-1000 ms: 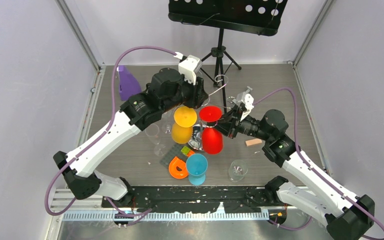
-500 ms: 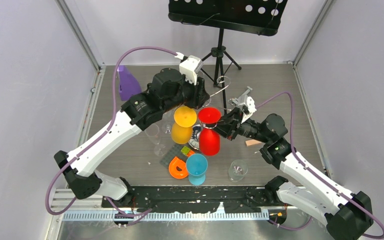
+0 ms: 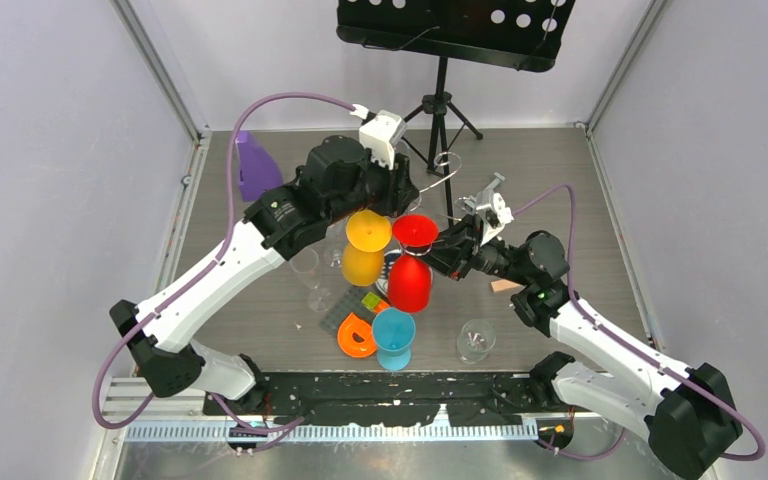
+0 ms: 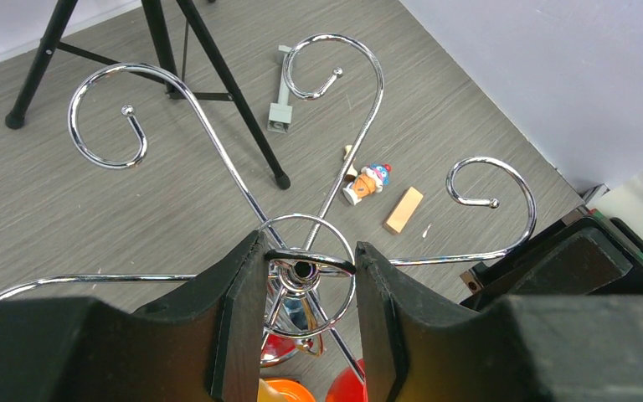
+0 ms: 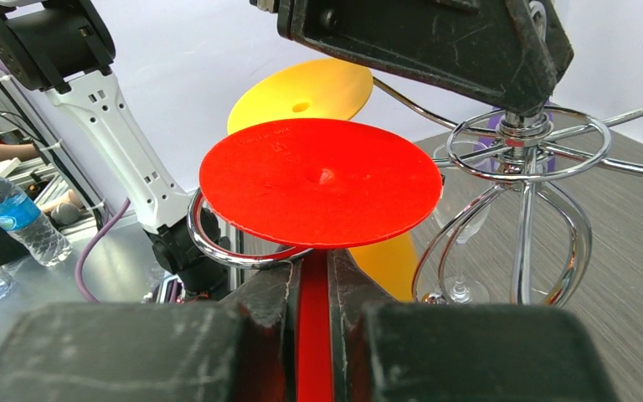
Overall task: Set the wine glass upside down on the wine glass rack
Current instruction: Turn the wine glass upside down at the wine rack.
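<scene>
The wine glass (image 3: 410,282) is red and upside down, foot on top, with my right gripper (image 3: 439,250) shut on its stem. In the right wrist view its red foot (image 5: 321,180) sits just above a curled wire arm (image 5: 218,251), and the stem runs down between my right gripper's (image 5: 311,285) jaws. The wine glass rack (image 4: 306,215) is chrome wire with curled arms. My left gripper (image 4: 308,276) is part open around its top ring. A yellow glass (image 3: 365,255) hangs upside down on the rack beside the red one.
A black tripod music stand (image 3: 440,100) rises behind the rack. Near the front stand a blue glass (image 3: 393,335), an orange piece (image 3: 356,338) and a clear glass (image 3: 476,340). Another clear glass (image 3: 307,268), a purple bottle (image 3: 253,165) and a wooden block (image 3: 506,285) lie around.
My right arm has carried the red glass a little to the left, closer to the rack's post. My left gripper has stayed around the rack's top ring.
</scene>
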Action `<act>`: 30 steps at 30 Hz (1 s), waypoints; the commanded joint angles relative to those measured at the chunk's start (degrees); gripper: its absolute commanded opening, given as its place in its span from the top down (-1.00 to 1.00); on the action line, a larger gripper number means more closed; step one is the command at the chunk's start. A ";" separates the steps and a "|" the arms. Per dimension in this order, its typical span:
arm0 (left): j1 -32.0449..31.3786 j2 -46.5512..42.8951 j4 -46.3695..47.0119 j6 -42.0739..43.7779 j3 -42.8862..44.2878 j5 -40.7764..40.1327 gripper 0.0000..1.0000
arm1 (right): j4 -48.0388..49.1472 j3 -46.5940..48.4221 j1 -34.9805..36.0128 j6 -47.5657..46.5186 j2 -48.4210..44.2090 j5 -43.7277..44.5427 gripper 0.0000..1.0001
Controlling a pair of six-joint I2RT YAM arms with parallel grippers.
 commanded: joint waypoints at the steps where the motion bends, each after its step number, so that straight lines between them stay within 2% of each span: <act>1: -0.17 0.70 1.15 -0.28 0.61 1.15 0.20 | 8.67 1.44 0.49 1.87 -0.28 0.19 0.89; 15: -0.14 1.27 0.75 -0.54 1.14 1.37 0.20 | 11.67 3.20 0.89 5.42 3.14 -2.19 0.82; 26: -0.16 1.18 0.92 -0.54 0.82 1.05 0.22 | 15.48 2.28 0.93 7.32 2.27 -6.60 0.89; 30: -0.11 1.13 0.89 -0.54 0.68 1.11 0.31 | 15.05 1.85 0.96 6.43 0.92 -6.87 0.89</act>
